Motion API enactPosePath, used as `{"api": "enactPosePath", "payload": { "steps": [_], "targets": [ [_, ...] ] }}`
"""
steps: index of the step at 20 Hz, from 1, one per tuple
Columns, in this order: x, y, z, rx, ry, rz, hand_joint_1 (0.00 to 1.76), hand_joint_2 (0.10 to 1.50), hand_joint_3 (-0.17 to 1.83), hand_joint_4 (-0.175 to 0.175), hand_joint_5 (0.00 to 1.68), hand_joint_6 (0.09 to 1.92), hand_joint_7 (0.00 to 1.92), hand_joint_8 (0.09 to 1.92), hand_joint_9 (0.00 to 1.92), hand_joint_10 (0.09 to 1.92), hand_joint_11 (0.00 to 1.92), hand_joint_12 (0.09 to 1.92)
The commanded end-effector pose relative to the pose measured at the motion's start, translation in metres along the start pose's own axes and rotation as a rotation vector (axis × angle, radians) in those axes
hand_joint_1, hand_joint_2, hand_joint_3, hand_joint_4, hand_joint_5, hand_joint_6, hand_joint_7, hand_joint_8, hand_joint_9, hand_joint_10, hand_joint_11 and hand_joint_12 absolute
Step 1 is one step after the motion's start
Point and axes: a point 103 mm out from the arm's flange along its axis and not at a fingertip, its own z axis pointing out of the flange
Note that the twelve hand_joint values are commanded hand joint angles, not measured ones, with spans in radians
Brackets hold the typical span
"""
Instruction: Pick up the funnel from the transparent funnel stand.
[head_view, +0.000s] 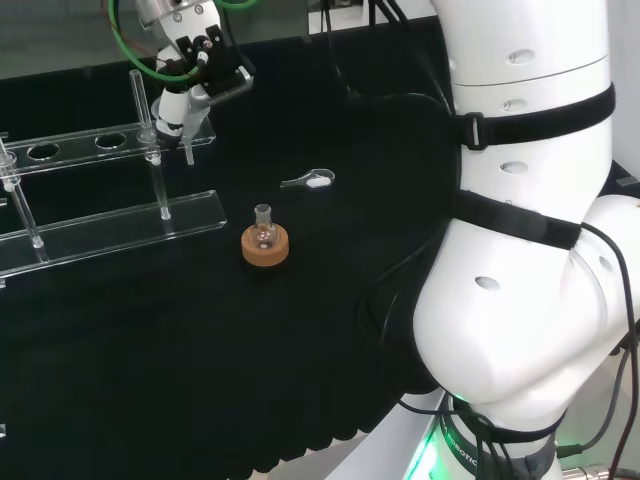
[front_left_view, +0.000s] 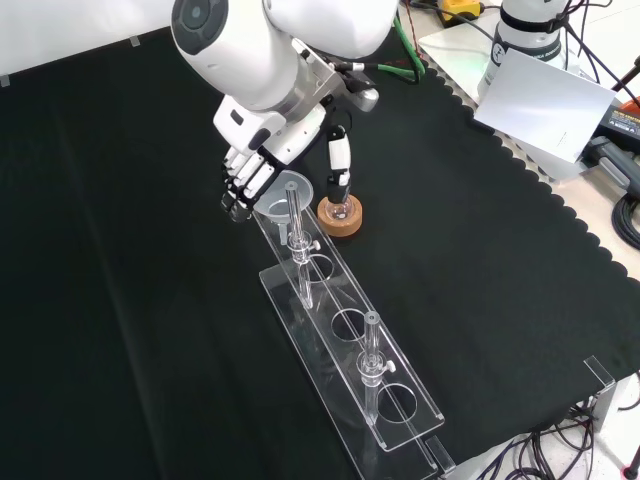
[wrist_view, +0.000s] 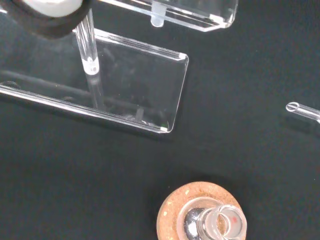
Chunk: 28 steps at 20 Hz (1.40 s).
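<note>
One clear funnel (front_left_view: 291, 190) sits in the end hole of the transparent funnel stand (front_left_view: 348, 340), its wide cone just beside the robot hand (front_left_view: 245, 180), whose fingers curl near the rim. Whether they already touch it I cannot tell. It looks light, stiff, slick and breakable, so pinching the cone's rim and lifting straight up seems safest. Near the robot hand's thumb stands a small flask on a cork ring (front_left_view: 339, 217) on the surface (front_left_view: 120, 300).

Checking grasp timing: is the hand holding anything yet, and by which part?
Cannot be told: the hand is at the funnel rim on the stand, but contact is not visible.
</note>
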Motion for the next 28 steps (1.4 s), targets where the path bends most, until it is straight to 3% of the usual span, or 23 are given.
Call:
{"api": "enactPosePath", "payload": {
  "steps": [1,6,10,22,28],
  "targets": [
    [0.003,0.005,0.001,0.0,-0.021,0.005,0.76,0.67,0.27,-0.064,0.04,0.09,0.0,0.29,0.11,0.88,0.17,1.52],
    [0.004,0.008,0.004,-0.011,-0.034,0.008,0.77,0.62,0.37,-0.067,0.12,0.09,0.0,0.59,0.22,0.8,0.18,1.51],
    [0.005,0.009,0.004,-0.046,-0.05,0.013,0.77,0.61,0.43,-0.074,0.16,0.09,0.07,0.7,0.35,0.74,0.2,1.5],
    [-0.002,0.009,0.0,-0.065,-0.065,0.033,0.8,0.6,0.5,-0.07,0.34,0.09,0.21,0.73,0.53,0.66,0.27,1.46],
    [-0.008,0.012,0.002,-0.026,0.005,0.014,0.75,0.59,0.51,-0.067,0.28,0.09,0.07,0.72,0.38,0.71,0.24,1.47]
  ]
}}
